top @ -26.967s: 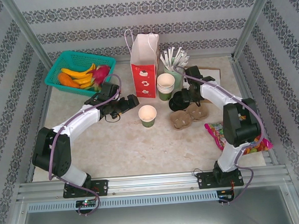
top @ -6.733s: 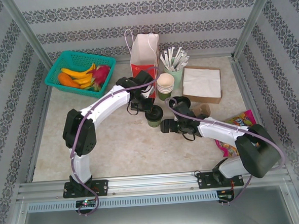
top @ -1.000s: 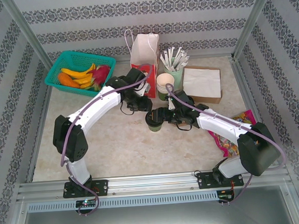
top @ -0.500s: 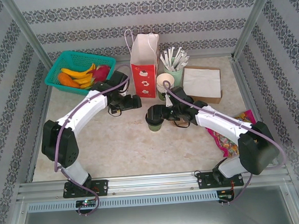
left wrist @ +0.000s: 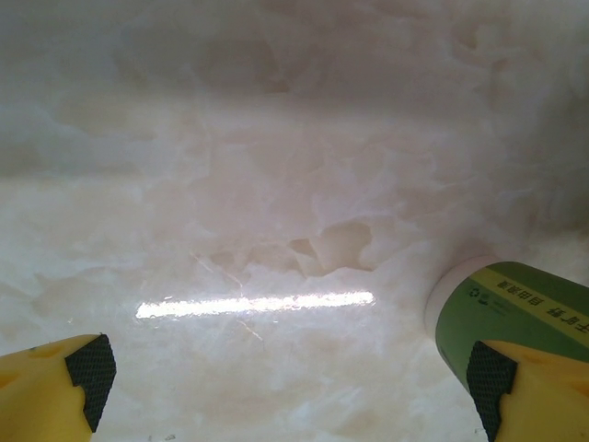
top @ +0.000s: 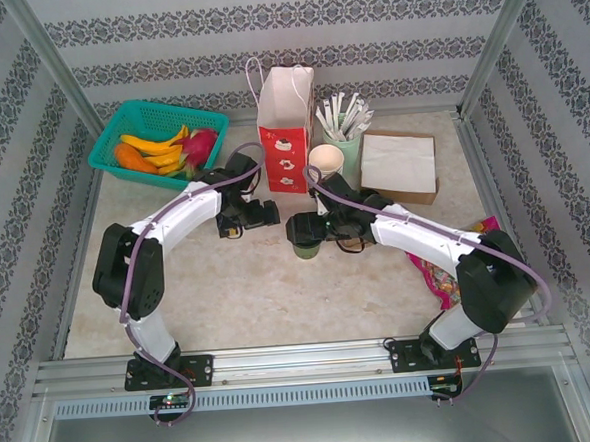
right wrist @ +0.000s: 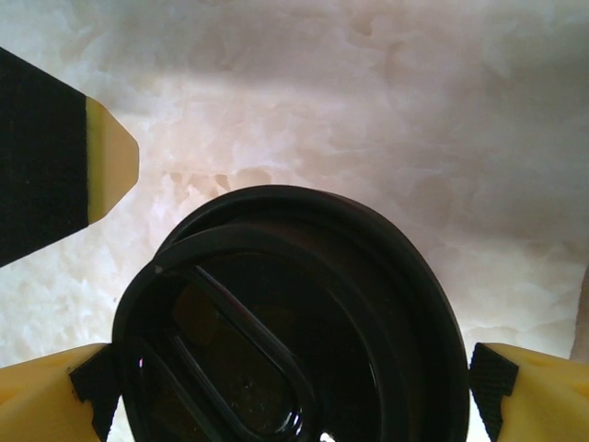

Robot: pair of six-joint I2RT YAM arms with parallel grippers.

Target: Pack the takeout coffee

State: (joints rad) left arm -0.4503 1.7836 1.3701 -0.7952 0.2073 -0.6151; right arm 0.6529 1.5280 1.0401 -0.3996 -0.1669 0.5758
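Observation:
The takeout coffee [top: 307,246], a green paper cup under a black lid [right wrist: 285,322], stands upright on the table in front of the red bag. My right gripper [top: 298,228] hovers over it, open. In the right wrist view its yellow fingers [right wrist: 520,391] straddle the lid on both sides, very close to its rim. My left gripper [top: 261,213] sits just left of the cup, open and empty. The cup's green side [left wrist: 520,308] shows behind the right-hand fingertip [left wrist: 502,382] in the left wrist view. One left finger [right wrist: 64,175] reaches into the right wrist view.
A red paper bag [top: 286,131] stands open behind the cup. Beside it are stacked cups [top: 325,162], a mint-green holder of white sticks [top: 344,130] and a napkin box [top: 397,165]. A teal fruit basket [top: 119,127] sits back left, a candy bag [top: 482,245] on the right.
The right gripper opened wide. The left gripper drew back left from the cup. The right gripper moved over the lid.

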